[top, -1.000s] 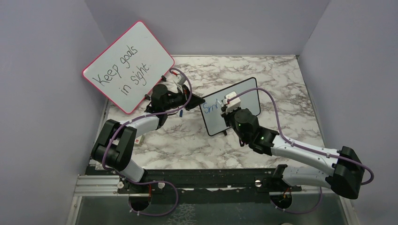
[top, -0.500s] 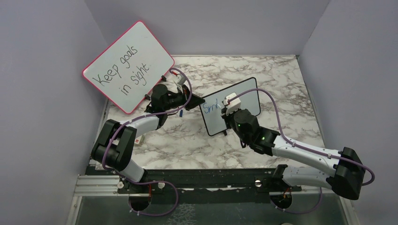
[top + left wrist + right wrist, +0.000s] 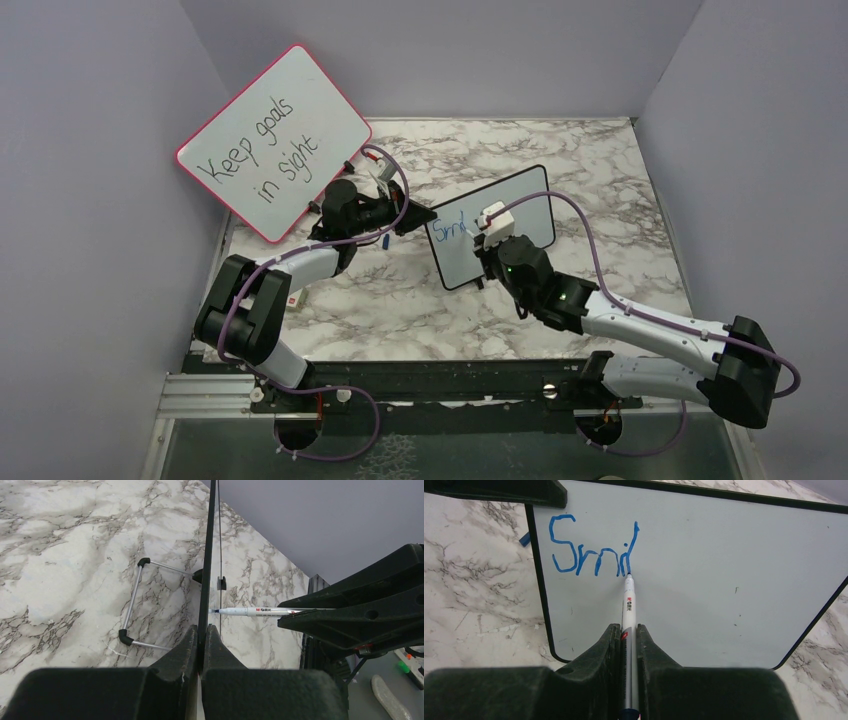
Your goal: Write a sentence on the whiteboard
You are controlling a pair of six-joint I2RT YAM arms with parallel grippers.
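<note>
The small black-framed whiteboard stands tilted on the marble table. My left gripper is shut on its left edge, and the left wrist view shows that edge pinched between the jaws of the left gripper. The sentence reads "Smil" in blue at the board's upper left, and shows small in the top view. My right gripper is shut on a white marker. Its tip touches the foot of the "l". From above, the right gripper sits in front of the board.
A larger red-framed board reading "Keep goals in sight" leans against the left wall. A blue marker cap lies on the table by the left gripper. The whiteboard's wire stand rests on the table behind it. Walls close in on three sides.
The right wrist has shifted slightly toward the near edge with the marker on the board. The left arm and the whiteboard have not moved.
</note>
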